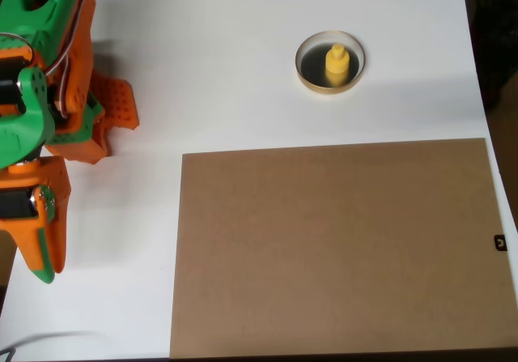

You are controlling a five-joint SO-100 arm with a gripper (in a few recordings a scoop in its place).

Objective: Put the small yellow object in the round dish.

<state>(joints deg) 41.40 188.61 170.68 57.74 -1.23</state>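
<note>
Gripper (113, 115): orange, far left, well apart from dish; open or closed, cannot tell
Small yellow object (337, 63): upright inside round dish (307, 74) (knob up)
Brown board (336, 249): flat on white table (218, 54)

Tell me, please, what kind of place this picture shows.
Probably a hobby or lab test bench for robot practice. A white table holds just a staged setup: a green and orange printed arm, a plain brown board, and a small yellow object standing in a round dish.
</note>
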